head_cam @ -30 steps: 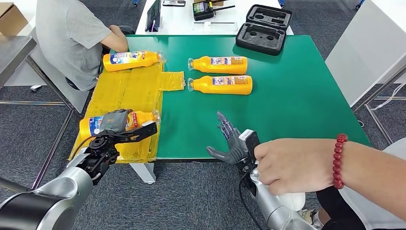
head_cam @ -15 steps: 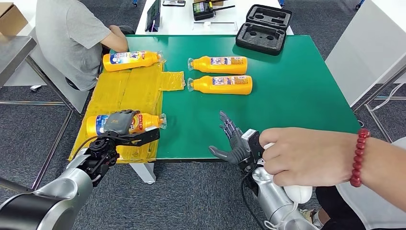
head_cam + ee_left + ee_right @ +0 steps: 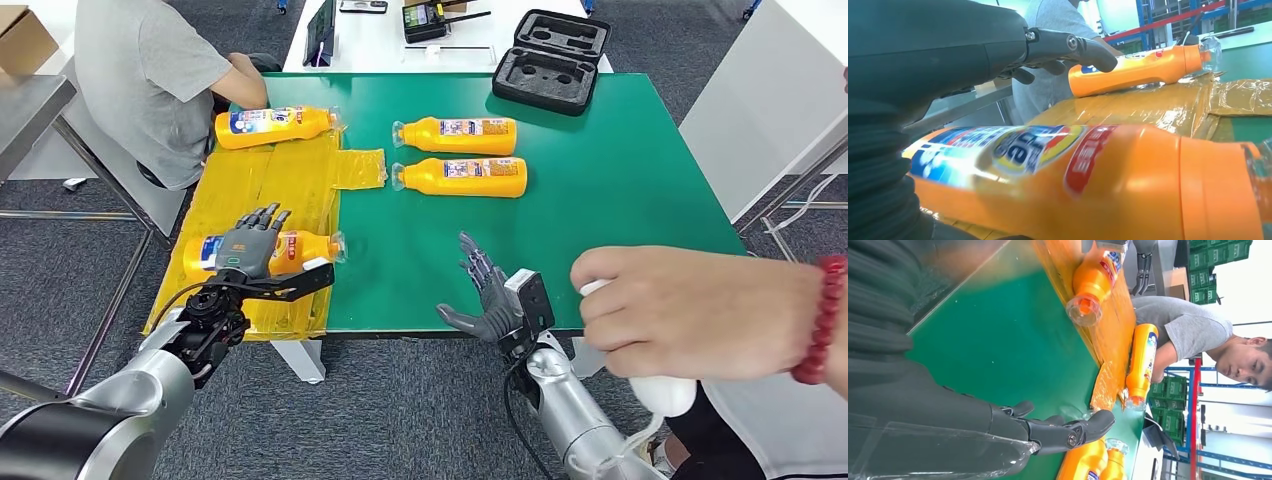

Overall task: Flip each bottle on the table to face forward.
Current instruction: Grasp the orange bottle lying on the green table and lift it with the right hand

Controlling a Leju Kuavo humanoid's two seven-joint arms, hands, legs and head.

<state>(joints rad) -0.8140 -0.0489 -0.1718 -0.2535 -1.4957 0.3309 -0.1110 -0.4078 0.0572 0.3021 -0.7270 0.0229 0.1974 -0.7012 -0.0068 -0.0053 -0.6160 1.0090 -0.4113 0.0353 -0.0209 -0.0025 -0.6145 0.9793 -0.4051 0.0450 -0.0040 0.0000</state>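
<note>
On the yellow sheet (image 3: 262, 190), the left hand (image 3: 250, 250) rested with fingers spread over a lying orange bottle (image 3: 290, 248), while the right hand (image 3: 487, 295) stayed wide and empty.

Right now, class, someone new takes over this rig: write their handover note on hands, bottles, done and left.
Left hand: fingers spread above the near bottle on the yellow sheet, not gripping it.
Right hand: open at the green table near edge, holding nothing; a person's hand is beside that arm.
Three other bottles lie farther back: one on the sheet, two mid-table.
Which are already flipped, I cannot tell.
</note>
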